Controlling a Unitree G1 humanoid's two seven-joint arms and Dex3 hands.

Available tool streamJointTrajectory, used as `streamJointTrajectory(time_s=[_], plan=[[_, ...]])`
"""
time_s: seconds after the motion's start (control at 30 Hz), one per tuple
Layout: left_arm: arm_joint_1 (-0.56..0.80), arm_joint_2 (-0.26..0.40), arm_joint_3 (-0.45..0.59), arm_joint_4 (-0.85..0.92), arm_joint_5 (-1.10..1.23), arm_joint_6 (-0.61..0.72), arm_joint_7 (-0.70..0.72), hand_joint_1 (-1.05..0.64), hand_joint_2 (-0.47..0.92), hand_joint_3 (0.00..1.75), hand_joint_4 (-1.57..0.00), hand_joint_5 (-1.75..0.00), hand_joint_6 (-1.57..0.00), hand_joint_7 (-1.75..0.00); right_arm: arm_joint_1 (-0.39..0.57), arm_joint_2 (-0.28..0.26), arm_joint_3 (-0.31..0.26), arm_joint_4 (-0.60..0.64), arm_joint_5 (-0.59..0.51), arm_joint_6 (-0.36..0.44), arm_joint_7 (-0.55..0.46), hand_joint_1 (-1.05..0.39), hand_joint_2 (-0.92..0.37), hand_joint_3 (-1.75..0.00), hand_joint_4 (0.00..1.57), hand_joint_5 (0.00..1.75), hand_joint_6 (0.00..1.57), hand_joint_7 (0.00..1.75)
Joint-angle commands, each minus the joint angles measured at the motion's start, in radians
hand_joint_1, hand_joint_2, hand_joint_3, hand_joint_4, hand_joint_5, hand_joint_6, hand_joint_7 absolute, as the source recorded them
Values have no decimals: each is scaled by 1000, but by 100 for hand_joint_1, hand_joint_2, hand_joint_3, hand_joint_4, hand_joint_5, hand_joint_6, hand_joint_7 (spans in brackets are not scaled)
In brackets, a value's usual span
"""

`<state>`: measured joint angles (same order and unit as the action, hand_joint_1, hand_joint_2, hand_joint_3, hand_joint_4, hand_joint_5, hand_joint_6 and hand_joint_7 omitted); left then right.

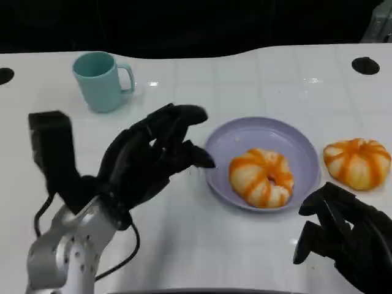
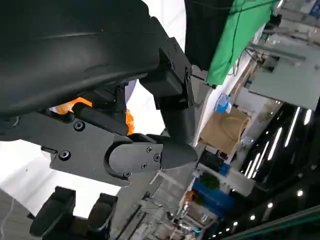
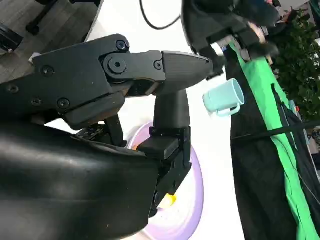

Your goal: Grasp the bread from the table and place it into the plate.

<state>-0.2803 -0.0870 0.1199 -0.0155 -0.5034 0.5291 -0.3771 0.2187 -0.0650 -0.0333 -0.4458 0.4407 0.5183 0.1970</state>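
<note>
Resting in purple plate (image 1: 306,153), unlabelled orange-striped bread (image 1: 261,177), second bread (image 1: 357,162) alongside

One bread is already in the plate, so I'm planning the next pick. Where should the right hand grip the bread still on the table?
Grip the bread on the table across its rounded sides, coming from above with the right hand, which is just in front of it. It lies flat and domed, apart from the plate, so both flanks look free.

The left robot hand (image 1: 153,156) hovers with fingers spread, holding nothing; the right robot hand (image 1: 343,236) likewise holds nothing.
</note>
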Motion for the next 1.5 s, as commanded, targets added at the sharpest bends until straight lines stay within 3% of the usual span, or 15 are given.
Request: streamJointTrajectory(time_s=[0.03,0.17,0.3,0.7,1.5], plan=[[76,-6,27,-97,-61,57,63,-60,92,42,-71,-174,-61,-146,3,-6,-13,-14,8,7,-9,-43,-92,-40,64,175,49,162],[156,-23,35,-173,-101,89,113,-57,92,43,-82,-175,-62,-164,1,-7,-12,-23,6,21,-22,-43,-92,-39,64,175,49,162],[235,-38,33,-234,-121,99,155,-56,92,47,-81,-175,-58,-173,0,-8,-10,-28,5,25,-24,-44,-92,-40,65,175,50,162],[361,-22,-5,-271,-97,55,153,-55,92,51,-81,-175,-57,-175,-4,-9,-11,-31,6,29,-24,-43,-92,-41,63,175,49,162],[411,1,-23,-269,-96,44,145,-55,92,44,-82,-175,-61,-175,1,-11,-12,-10,0,-6,-5,-43,-92,-39,64,175,49,163]])
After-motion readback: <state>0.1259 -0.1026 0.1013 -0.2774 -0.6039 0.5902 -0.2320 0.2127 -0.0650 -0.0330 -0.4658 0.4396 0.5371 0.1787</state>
